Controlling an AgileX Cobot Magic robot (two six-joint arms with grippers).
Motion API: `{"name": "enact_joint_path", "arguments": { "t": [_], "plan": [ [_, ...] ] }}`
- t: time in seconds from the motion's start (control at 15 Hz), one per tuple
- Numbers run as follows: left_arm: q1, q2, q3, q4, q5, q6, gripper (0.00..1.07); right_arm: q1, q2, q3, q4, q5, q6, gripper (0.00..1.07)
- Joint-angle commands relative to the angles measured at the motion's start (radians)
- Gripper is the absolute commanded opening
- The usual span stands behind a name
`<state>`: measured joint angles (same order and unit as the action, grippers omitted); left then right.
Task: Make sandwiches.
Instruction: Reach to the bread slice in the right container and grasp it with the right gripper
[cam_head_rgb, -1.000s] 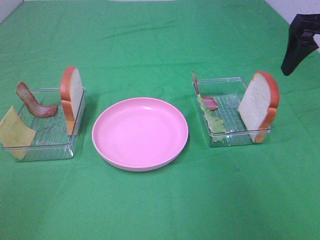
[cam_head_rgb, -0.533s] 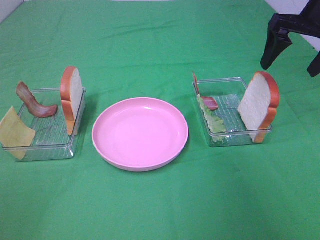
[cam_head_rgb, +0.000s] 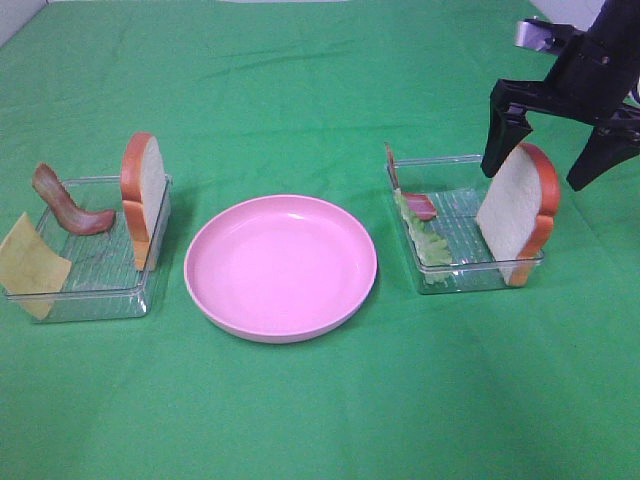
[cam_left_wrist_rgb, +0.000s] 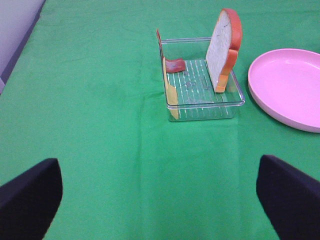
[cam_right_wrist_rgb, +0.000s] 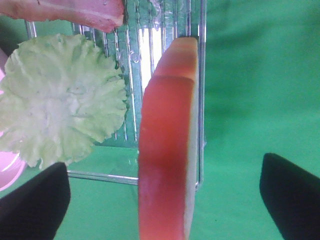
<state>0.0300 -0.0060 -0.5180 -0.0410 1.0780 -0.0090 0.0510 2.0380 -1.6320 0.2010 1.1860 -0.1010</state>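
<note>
**Both jaws wide, nothing held**

A green cloth covers the whole tabletop. Past its far left corner shows a pale grey strip of room.

My right gripper hangs spread over the right bread slice, which stands in the right tray near the right edge with lettuce and a bacon strip.

My left gripper gapes empty. It faces the left tray, which holds the left bread slice, a second bacon strip and a cheese square.

The pink plate sits between the trays.

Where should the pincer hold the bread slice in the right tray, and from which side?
Grip the top crust of the bread slice from above, one finger on each flat face. It stands on edge in the right tray, crust uppermost, under the open right pincer.
</note>
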Motion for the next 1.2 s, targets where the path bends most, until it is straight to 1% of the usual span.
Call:
{"name": "enact_joint_path", "arguments": {
  "t": [0.07, 0.87, 0.93, 1.0, 1.07, 1.13, 1.2],
  "plan": [
    [-0.001, -0.012, 0.003, -0.009, -0.002, -0.003, 1.02, -0.001, 0.008, -0.007, -0.011, -0.017, -0.004, 0.99],
    [-0.001, -0.012, 0.003, -0.009, -0.002, -0.003, 1.02, -0.001, 0.089, -0.006, 0.006, 0.019, -0.004, 0.99],
    [-0.001, -0.012, 0.003, -0.009, -0.002, -0.003, 1.02, -0.001, 0.089, -0.008, 0.006, 0.019, -0.012, 0.96],
    [-0.001, -0.012, 0.003, -0.009, -0.002, -0.003, 1.02, -0.001, 0.089, -0.008, 0.006, 0.019, -0.012, 0.88],
    [-0.001, -0.012, 0.003, -0.009, -0.002, -0.003, 1.02, -0.001, 0.089, -0.008, 0.006, 0.016, -0.011, 0.71],
    [-0.001, -0.012, 0.003, -0.009, -0.002, -0.003, 1.02, -0.001, 0.089, -0.008, 0.006, 0.013, -0.006, 0.63],
    [-0.001, -0.012, 0.003, -0.009, -0.002, -0.003, 1.02, -0.001, 0.089, -0.008, 0.006, 0.008, 0.001, 0.45]
  ]
}}
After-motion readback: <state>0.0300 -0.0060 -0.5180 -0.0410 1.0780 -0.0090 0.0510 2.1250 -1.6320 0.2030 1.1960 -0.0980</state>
